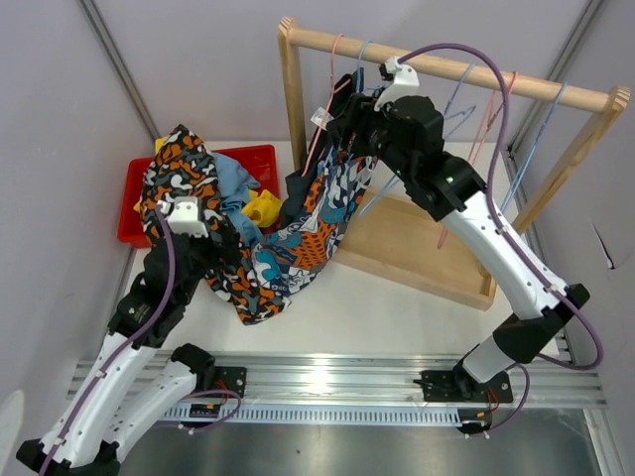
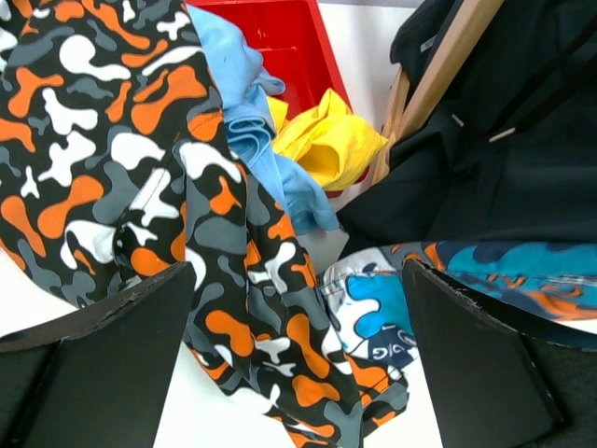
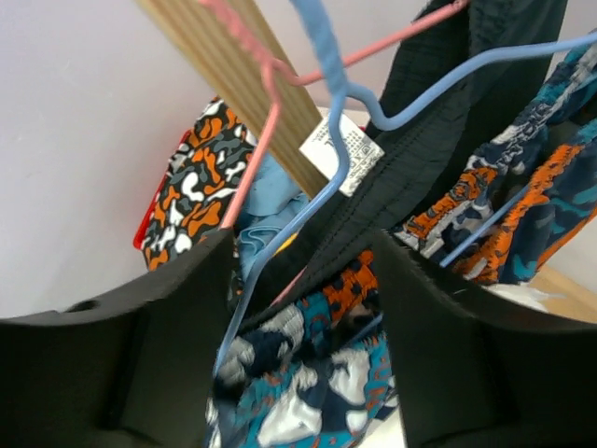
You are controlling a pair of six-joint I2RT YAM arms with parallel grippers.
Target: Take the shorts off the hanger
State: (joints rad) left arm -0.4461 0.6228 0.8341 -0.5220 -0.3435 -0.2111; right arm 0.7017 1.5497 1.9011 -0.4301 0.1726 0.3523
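Fingers (image 2: 112, 345) of the left gripper (image 2: 298, 269) stand wide apart and hold nothing. You see them left of centre in the overhead view, above the orange-and-black patterned shorts (image 2: 93, 140) draped over the red bin (image 2: 298, 47). Yellow shorts (image 2: 326, 140) and blue shorts (image 2: 244, 112) lie in that bin. The right gripper (image 3: 300, 238) sits at upper centre by the wooden rack (image 1: 446, 69). Its fingers (image 3: 121, 364) are partly apart around the black shorts (image 3: 438, 121) and a blue hanger (image 3: 322, 56), and no clamp on the fabric is visible. Teal patterned shorts (image 1: 308, 233) hang below it, reaching the table (image 1: 397, 307).
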